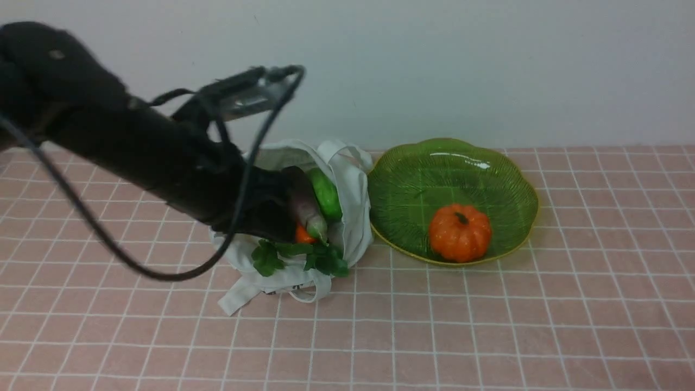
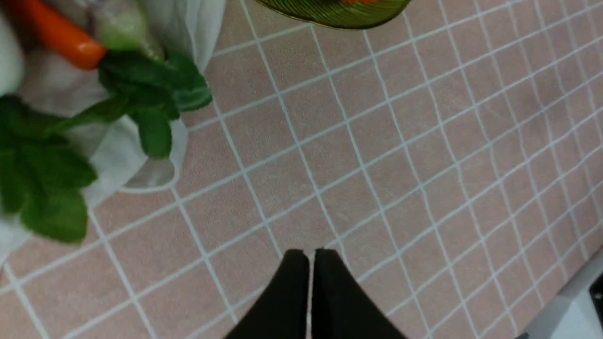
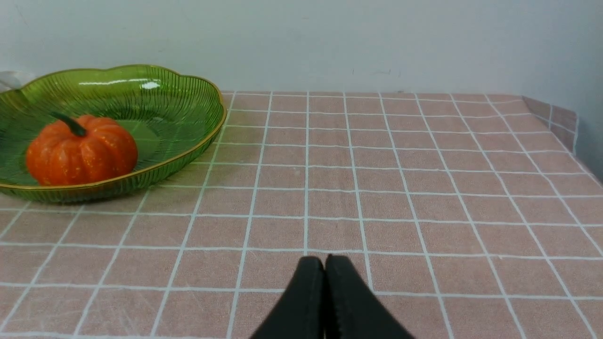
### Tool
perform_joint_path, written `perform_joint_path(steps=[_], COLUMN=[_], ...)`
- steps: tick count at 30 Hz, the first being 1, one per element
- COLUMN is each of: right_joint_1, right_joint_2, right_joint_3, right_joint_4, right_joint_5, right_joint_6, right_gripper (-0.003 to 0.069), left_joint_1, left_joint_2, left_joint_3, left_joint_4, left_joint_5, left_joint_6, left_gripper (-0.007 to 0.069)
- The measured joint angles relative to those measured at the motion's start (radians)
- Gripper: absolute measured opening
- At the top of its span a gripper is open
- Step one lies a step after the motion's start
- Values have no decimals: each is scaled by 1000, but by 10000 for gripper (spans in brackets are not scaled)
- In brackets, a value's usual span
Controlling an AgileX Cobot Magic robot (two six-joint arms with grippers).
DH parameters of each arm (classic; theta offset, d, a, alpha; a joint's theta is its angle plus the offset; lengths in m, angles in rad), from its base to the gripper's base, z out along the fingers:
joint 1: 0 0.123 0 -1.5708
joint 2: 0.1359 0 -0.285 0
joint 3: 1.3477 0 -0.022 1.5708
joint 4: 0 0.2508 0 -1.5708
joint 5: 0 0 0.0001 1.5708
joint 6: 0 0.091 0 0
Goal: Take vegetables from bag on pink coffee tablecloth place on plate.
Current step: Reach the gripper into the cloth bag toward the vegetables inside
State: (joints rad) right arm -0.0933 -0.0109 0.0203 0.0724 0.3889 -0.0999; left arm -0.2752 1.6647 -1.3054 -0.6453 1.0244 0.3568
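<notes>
The off-white bag (image 1: 347,217) lies on the pink coffee tablecloth (image 1: 488,326) with its mouth towards me. In it I see vegetables: a green cucumber (image 1: 326,193), a purple eggplant (image 1: 301,198), an orange carrot (image 1: 304,234) and green leaves (image 1: 320,260). The green plate (image 1: 434,174) stands just right of the bag and holds an orange pumpkin (image 1: 460,232). My left arm (image 1: 163,157) reaches down to the bag's left side. The left gripper (image 2: 311,254) is shut and empty, over bare cloth beside the carrot (image 2: 61,35) and leaves (image 2: 141,94). The right gripper (image 3: 324,261) is shut and empty, low over the cloth right of the plate (image 3: 155,108).
A pale wall runs along the table's far edge. The bag's strap handles (image 1: 244,296) trail onto the cloth in front of it. The left arm's black cable (image 1: 108,244) loops low over the cloth. The table's right corner (image 3: 560,122) shows in the right wrist view.
</notes>
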Motion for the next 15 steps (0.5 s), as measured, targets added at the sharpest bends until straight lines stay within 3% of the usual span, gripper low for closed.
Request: perform_joint_path(steps=[6,8,15], right_joint_1=[0,0,0], right_joint_2=[0,0,0], right_joint_3=[0,0,0], right_joint_4=[0,0,0], right_joint_5=[0,0,0], right_joint_6=[0,0,0], right_gripper=[-15,-15,-15], left_joint_1=[-90,-114,-125], left_joint_2=[177,235,289], left_joint_3=[-207,-272,-305], left_joint_4=[192,308,603], left_joint_5=[44,45,20], left_joint_6=[-207,-320,-641], left_gripper=[10,22,57])
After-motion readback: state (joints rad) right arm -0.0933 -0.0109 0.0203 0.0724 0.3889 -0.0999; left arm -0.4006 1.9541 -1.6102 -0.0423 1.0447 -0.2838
